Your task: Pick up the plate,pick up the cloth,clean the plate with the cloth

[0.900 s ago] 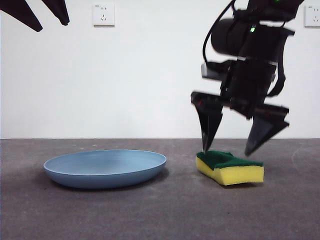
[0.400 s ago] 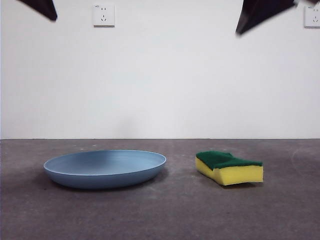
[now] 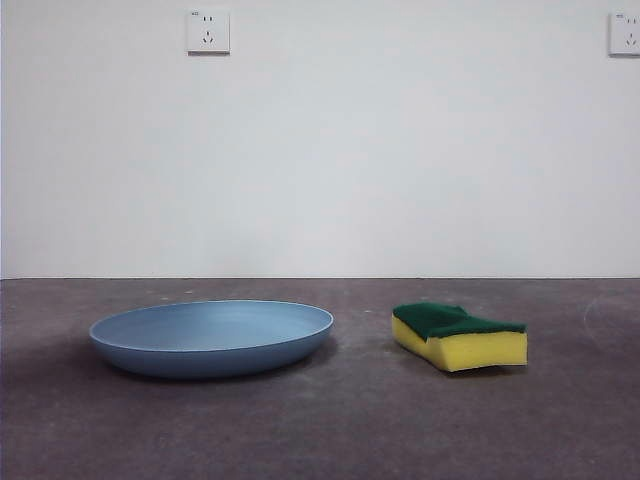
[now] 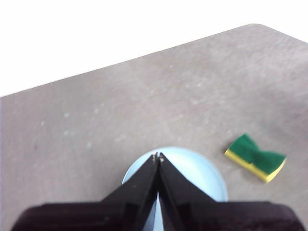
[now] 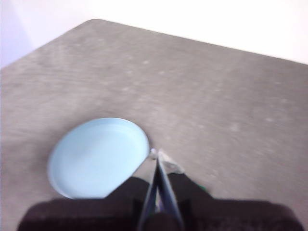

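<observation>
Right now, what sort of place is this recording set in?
Probably a bare indoor test bench: a grey table against a plain white wall with sockets, holding only a blue plate and a sponge.

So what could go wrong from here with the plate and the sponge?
The plate lies flat on the table with a low, smooth rim, so a hand may slip off its edge. The left hand and right hand are both shut; each must open before descending. The sponge sits loose, so an off-centre grip could nudge it away.

Light-blue plate [image 3: 211, 337] flat on the table, yellow-and-green sponge [image 3: 459, 336] lying apart beside it
</observation>
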`<move>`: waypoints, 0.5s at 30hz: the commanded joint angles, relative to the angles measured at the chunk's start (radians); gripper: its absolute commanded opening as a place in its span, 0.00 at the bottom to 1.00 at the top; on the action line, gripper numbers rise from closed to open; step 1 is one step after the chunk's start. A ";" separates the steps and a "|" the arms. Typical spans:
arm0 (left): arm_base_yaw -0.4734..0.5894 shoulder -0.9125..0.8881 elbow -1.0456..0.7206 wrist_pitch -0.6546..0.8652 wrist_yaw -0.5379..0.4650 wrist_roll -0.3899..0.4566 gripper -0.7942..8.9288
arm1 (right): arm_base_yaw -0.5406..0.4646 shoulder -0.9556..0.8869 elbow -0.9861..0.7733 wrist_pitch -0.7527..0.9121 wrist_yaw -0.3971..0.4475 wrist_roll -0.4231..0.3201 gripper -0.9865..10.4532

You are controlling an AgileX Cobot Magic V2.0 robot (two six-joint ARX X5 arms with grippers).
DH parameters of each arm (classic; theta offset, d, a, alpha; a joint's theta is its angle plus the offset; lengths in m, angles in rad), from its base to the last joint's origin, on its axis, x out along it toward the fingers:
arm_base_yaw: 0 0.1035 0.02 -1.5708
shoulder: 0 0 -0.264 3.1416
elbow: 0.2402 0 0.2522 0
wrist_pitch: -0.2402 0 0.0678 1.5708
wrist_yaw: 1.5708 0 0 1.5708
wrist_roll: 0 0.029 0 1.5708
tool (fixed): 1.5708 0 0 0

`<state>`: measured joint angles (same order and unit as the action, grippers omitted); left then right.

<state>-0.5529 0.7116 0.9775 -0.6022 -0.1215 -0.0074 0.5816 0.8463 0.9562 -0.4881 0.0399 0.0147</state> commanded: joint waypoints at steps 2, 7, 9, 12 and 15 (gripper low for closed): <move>-0.005 -0.109 -0.182 0.092 -0.011 0.001 0.07 | 0.020 -0.092 -0.159 0.067 0.076 0.005 0.07; -0.006 -0.204 -0.371 0.251 -0.007 -0.039 0.07 | 0.030 -0.173 -0.330 0.172 0.097 0.022 0.07; -0.008 -0.204 -0.389 0.247 -0.004 -0.058 0.07 | 0.030 -0.167 -0.336 0.160 0.097 0.021 0.08; -0.010 -0.185 -0.388 0.194 -0.003 -0.093 0.08 | 0.029 -0.160 -0.336 0.156 0.098 0.021 0.09; -0.009 -0.173 -0.388 0.164 -0.006 -0.093 0.08 | 0.029 -0.160 -0.336 0.157 0.097 0.021 0.09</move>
<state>-0.5591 0.5411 0.5949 -0.4416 -0.1253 -0.0845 0.6094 0.6872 0.6250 -0.3416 0.1349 0.0269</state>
